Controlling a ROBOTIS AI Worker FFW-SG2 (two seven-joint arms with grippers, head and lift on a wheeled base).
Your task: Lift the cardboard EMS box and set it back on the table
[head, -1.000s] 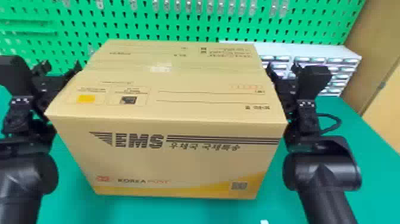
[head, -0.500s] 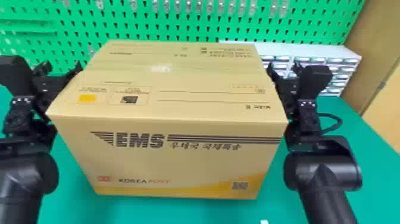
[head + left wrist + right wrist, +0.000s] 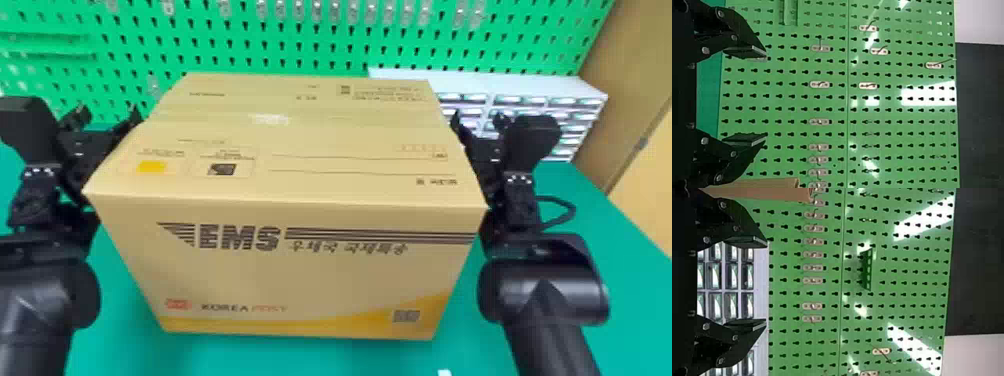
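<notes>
The cardboard EMS box (image 3: 310,277) sits upright between the two arms in the head view, its printed front towards the robot, above or on the green bench (image 3: 625,280); whether its base touches the surface, I cannot tell. The left gripper (image 3: 766,96) has its fingers spread with nothing between them, and so does the right gripper (image 3: 766,282), so neither pinches the cardboard. The arms flank the box closely, which suggests a squeeze from both sides, the step where the load is carried or about to be. That hold would rest on friction alone: if one arm eases outward or they press unevenly, the box could slip down, or swing about the two contacts and land on an edge. Too much pressure could bow the side walls and loosen the grip as they give. Rising at different rates would tilt it sideways. Behind stand the pegboard (image 3: 320,50) and the drawer unit (image 3: 500,82), close enough that a forward drift might knock the box's far edge against them. On setting down, parting the arms before the base is flat would drop it.
</notes>
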